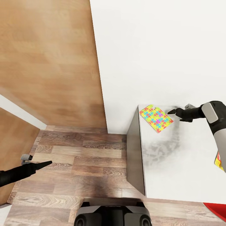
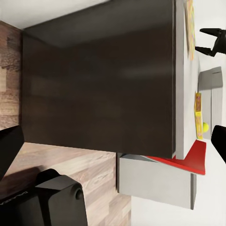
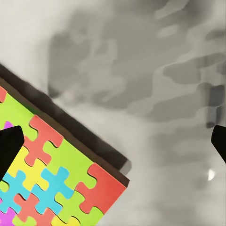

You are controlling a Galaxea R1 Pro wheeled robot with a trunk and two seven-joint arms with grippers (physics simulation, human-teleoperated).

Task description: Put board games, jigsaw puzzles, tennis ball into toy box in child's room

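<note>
The right arm reached in over the table (image 1: 188, 163) from the head view's right edge, its forearm bent so the right gripper (image 1: 174, 111) pointed across the top toward the table's far-left corner. Its dark fingers stood spread apart with nothing between them; in the right wrist view the two fingertips (image 3: 9, 150) sat at opposite edges of the frame, well apart.

A jigsaw puzzle (image 1: 156, 118) lay flat on the table just ahead of those fingertips, apart from them, turned at an angle to the table's edges. In the right wrist view one corner of the puzzle (image 3: 52, 174) reached into the gap between the fingers, close to one fingertip and far from the other. It was a thin oblong board with a dark underside edge, covered in interlocking pieces of yellow, green, red, blue and pink.

The left arm stretched low over the wood-plank floor (image 1: 81, 157), well away from the table, the left gripper (image 1: 44, 164) tapering to a dark point; whether its fingers were apart or together could not be told.

The table top was smooth and pale with mottled grey shading, its side panel dark. In the left wrist view a small yellow-green tennis ball (image 2: 205, 126) rested on the table, well behind the right gripper.
</note>
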